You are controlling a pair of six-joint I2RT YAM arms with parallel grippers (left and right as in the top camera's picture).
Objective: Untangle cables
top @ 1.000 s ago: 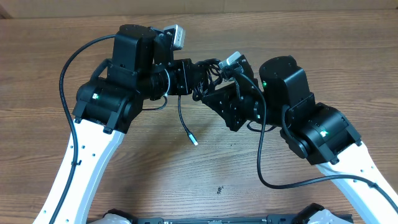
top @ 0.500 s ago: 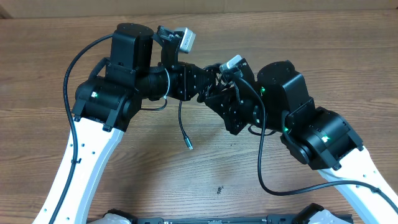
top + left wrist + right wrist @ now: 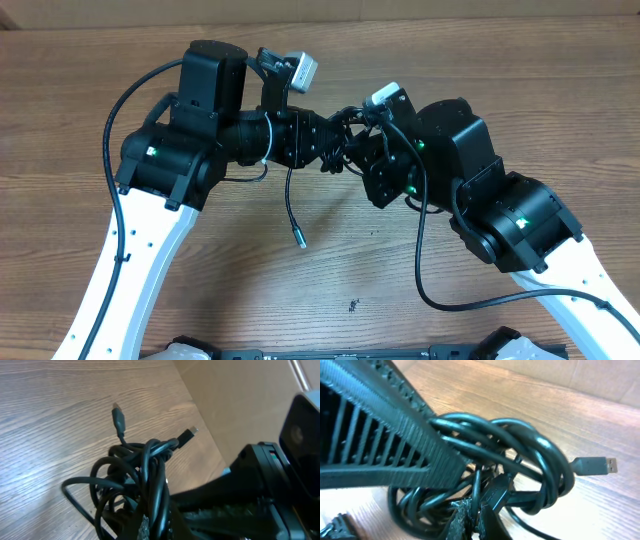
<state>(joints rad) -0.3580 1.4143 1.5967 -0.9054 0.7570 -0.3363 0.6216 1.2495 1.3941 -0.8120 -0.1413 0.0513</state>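
left gripper (image 3: 151,529): I see it pinched tight on the cables (image 3: 134,467).
right gripper (image 3: 471,521): clamped on the same knot.
cables: bunched between both grippers, centre-far; one strand hangs nearward over the worktop (image 3: 330,280).

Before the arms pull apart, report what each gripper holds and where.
Both are shut on the cable knot: left gripper pinches loops on one side, right gripper the opposite side. One plug end hangs free.

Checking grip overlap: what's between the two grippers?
The cable knot, pinched by left gripper and right gripper; no bare gap. Clearest in the overhead view.
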